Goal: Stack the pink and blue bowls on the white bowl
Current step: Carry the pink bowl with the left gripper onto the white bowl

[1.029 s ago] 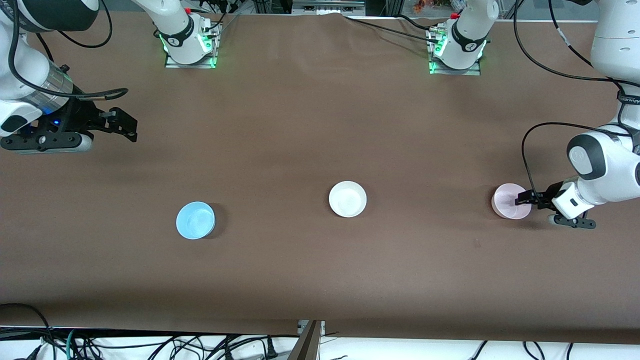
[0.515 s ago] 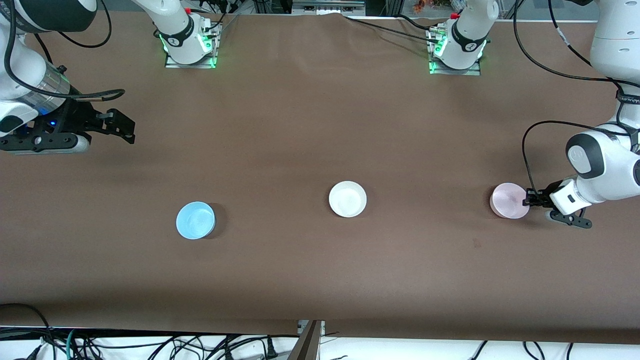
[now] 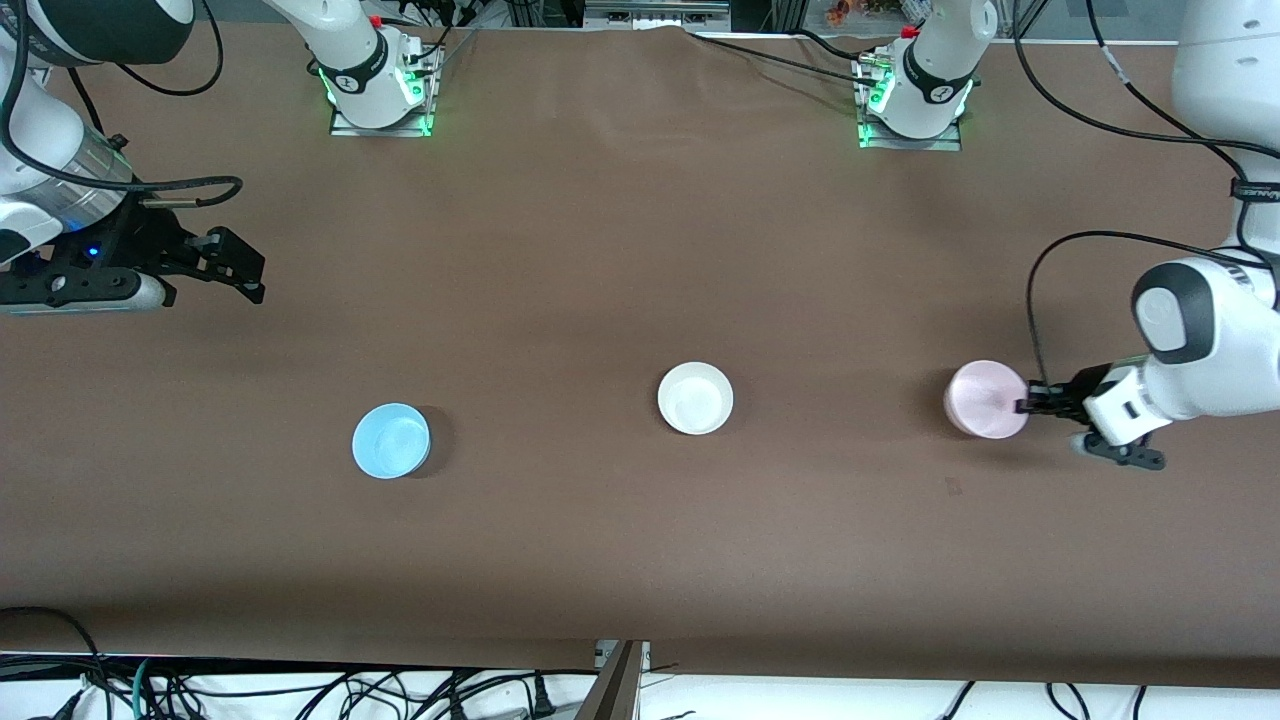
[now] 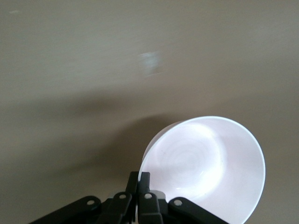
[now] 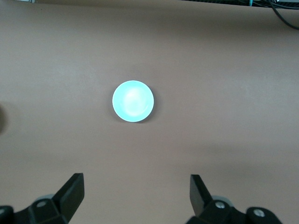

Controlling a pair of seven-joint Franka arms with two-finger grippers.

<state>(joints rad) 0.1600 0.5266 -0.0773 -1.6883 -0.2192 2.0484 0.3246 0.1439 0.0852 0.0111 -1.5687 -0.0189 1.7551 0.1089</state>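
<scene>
Pink bowl (image 3: 986, 399) shifted toward white bowl (image 3: 695, 398) — path clear.

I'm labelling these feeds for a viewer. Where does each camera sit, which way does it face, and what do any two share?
Front view: high across the table, facing both arms' bases; shows the white bowl, blue bowl and both arms.
Left wrist view: on the left arm, looking past the left end effector, shut on the pink bowl.
Right wrist view: on the right arm, looking down between the open right end effector.
Shared: front and right wrist views both show the blue bowl.
</scene>
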